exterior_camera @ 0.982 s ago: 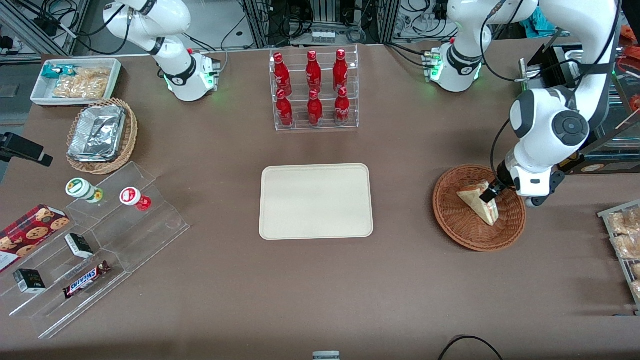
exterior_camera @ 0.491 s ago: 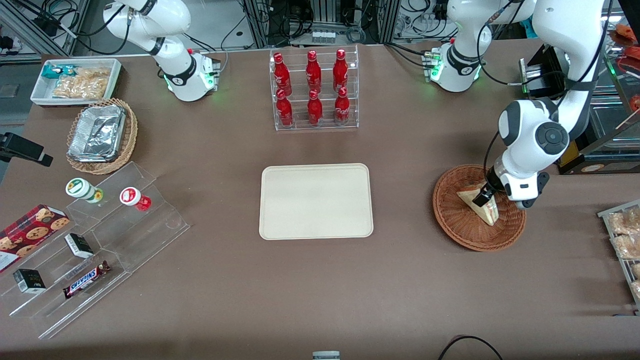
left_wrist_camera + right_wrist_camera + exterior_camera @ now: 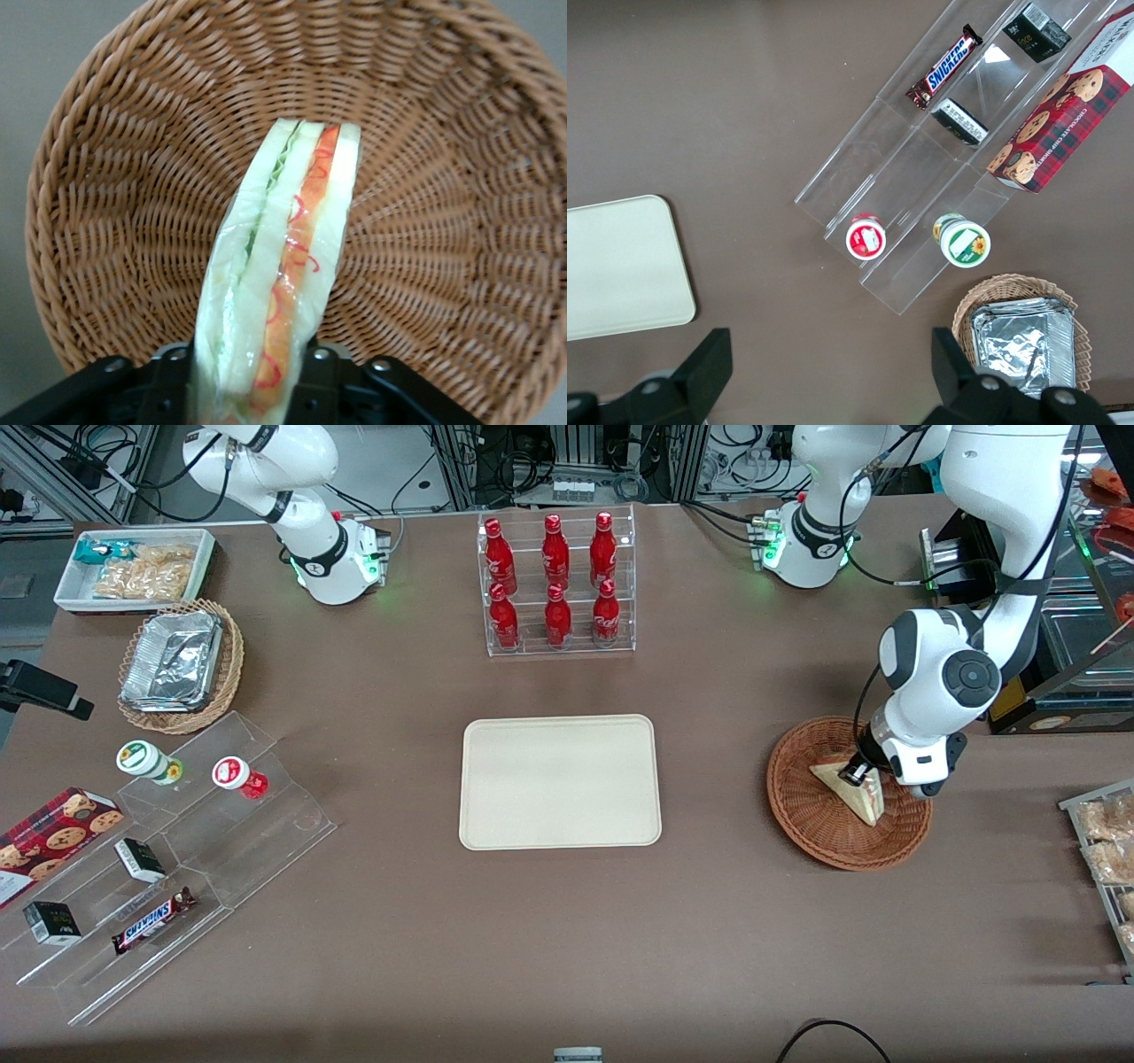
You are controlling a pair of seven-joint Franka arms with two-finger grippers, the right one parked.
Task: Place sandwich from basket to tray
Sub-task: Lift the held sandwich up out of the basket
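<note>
Midway along the table lies the tray (image 3: pixel 560 781), flat, with nothing on it, well apart from the basket (image 3: pixel 819 828), which sits toward the working arm's end. Down inside that basket the sandwich (image 3: pixel 873 804) rests in its clear wrap, its layered cut edge facing up to the wrist camera: pale bread, green, and a red-orange strip. Over it the gripper (image 3: pixel 856 773) is lowered into the bowl, one finger (image 3: pixel 168 390) on each bread face at one end of the wedge. The fingers straddle the sandwich, but whether they are pressing it yet I cannot tell.

Judging by its look, the sandwich should be light and soft, easily crushed, and the film probably slick. Holding across the two bread faces, as the fingers now stand, seems the right place: the layers press together there instead of sliding apart. A gentle squeeze should do; the thin corner would likely just fold.
</note>
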